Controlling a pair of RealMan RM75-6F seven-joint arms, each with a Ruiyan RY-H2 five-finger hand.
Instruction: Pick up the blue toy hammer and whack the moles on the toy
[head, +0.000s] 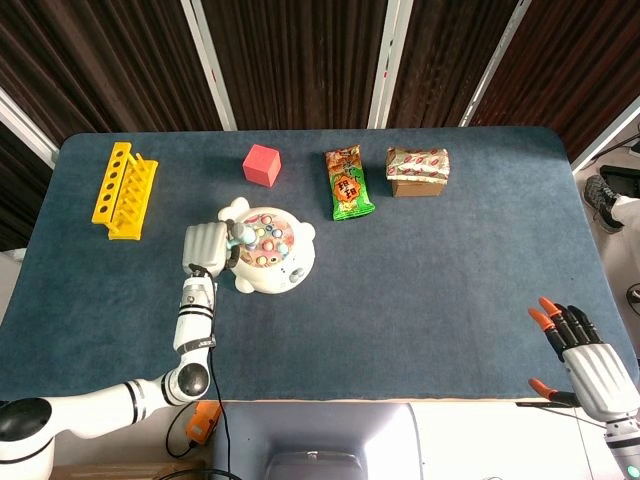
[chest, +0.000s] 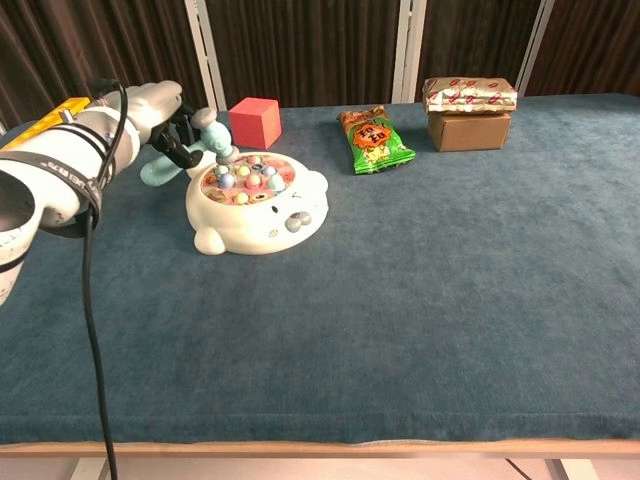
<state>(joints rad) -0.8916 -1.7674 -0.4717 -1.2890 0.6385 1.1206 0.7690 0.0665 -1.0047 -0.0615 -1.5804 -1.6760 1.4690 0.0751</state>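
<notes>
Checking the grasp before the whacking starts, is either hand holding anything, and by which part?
The left hand holds the hammer by its handle, head over the mole toy. The right hand holds nothing.

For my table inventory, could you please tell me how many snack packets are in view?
2: a green packet lying flat behind the mole toy, and a silver packet resting on a brown box to its right. None seems hidden.
</notes>
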